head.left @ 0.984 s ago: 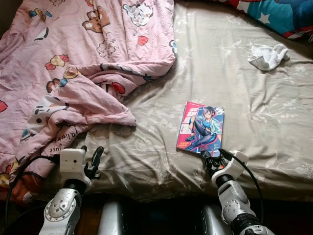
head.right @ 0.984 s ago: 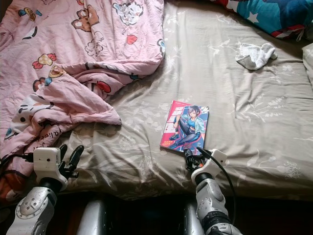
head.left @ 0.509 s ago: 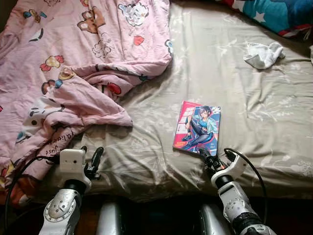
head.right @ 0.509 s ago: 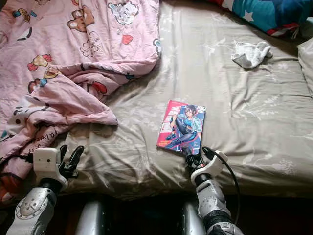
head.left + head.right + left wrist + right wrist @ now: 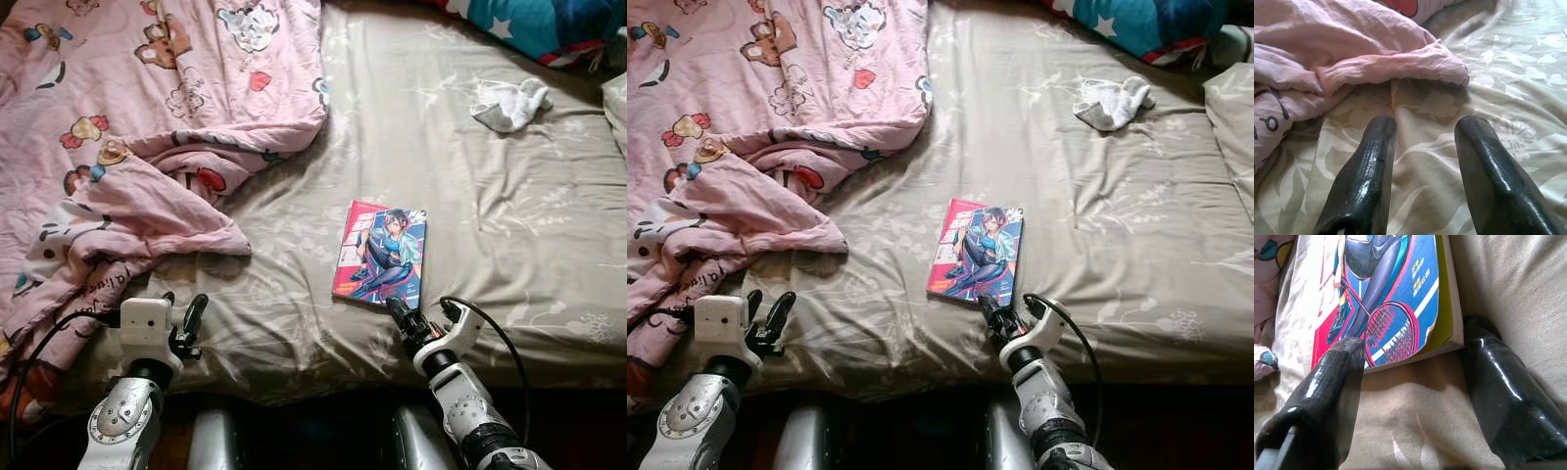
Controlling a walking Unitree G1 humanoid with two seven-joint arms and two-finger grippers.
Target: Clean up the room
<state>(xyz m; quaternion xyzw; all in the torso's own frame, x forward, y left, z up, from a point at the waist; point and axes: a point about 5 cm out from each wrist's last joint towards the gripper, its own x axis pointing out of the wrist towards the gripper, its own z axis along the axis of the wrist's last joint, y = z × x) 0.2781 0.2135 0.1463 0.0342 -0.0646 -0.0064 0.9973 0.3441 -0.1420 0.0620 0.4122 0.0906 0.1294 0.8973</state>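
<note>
Our right claw [image 5: 400, 315] is spread at the near edge of the book [image 5: 381, 255], which lies flat on the bed [image 5: 490, 215] just ahead of it. Flat on soft sheet, the book may slide away instead of lifting. Our left claw [image 5: 181, 313], also spread, idles beside the blanket [image 5: 118, 147].

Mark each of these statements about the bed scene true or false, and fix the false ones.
1. The right gripper is open at the near corner of the book. True.
2. The book lies on the pink blanket. False: it lies on the beige sheet, apart from the blanket.
3. The left gripper holds the blanket. False: it is open over the sheet, short of the blanket's edge.
4. A white cloth lies on the sheet beyond the book. True.
5. The book lies face down. False: its illustrated cover faces up.
</note>
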